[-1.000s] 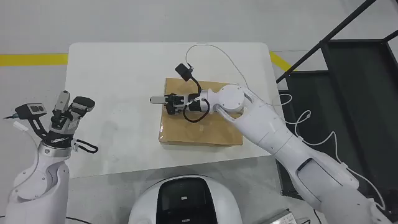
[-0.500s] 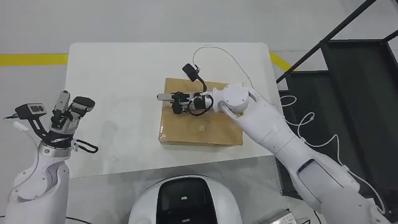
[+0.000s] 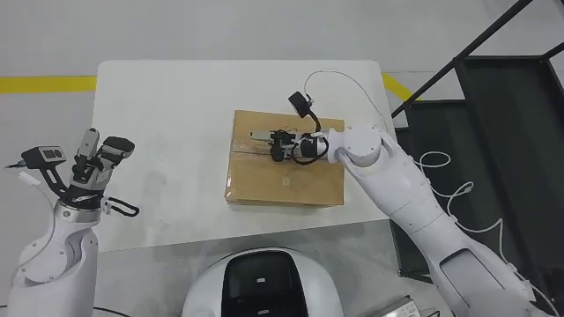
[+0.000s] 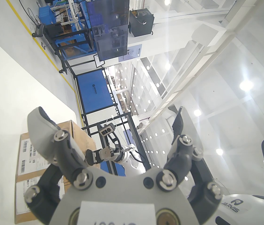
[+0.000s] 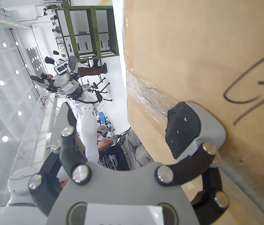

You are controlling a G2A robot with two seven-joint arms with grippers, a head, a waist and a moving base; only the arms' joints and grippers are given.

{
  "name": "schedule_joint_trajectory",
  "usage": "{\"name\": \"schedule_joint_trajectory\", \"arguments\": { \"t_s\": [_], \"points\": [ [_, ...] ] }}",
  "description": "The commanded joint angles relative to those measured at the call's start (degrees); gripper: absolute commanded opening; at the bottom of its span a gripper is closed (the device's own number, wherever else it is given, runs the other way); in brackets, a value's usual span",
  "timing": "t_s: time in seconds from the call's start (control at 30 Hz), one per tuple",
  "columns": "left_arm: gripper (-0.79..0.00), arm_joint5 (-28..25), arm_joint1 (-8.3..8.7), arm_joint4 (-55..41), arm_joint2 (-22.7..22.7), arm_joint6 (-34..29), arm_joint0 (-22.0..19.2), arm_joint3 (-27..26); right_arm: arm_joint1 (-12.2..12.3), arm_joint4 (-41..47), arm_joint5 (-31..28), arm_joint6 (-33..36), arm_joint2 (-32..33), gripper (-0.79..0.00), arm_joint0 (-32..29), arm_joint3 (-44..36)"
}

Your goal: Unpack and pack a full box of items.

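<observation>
A closed brown cardboard box (image 3: 282, 176) lies in the middle of the white table (image 3: 167, 106). Its top seam is sealed with clear tape (image 5: 146, 94). My right gripper (image 3: 264, 136) hovers low over the far part of the box top, fingers pointing left. In the right wrist view this right gripper (image 5: 122, 120) is open, with one black pad (image 5: 183, 127) lying against the taped seam of the box (image 5: 192, 47). My left gripper (image 3: 97, 154) is held up beyond the table's left edge, open and empty. In the left wrist view, the box is at the lower left, partly behind a finger of the left gripper (image 4: 111, 127).
A white cable (image 3: 339, 79) arcs from the right wrist over the table's far right part. A black metal frame and steps (image 3: 493, 106) stand close to the table's right side. Bare table surface lies left of and behind the box.
My right gripper has slid to the right along the box top, from the box's left edge toward its middle. The left arm has kept still.
</observation>
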Motion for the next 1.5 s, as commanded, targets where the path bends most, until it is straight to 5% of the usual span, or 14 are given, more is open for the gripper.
{"name": "schedule_joint_trajectory", "arguments": {
  "t_s": [0.0,1.47],
  "points": [
    [0.000,0.00,0.00,0.00,0.00,0.00,0.00,0.00,0.29,-0.06,0.37,0.07,0.96,0.000,-0.85,-0.51],
    [0.000,0.00,0.00,0.00,0.00,0.00,0.00,0.00,4.94,-0.24,0.19,-5.04,20.70,0.000,-18.55,-9.35]
  ]
}}
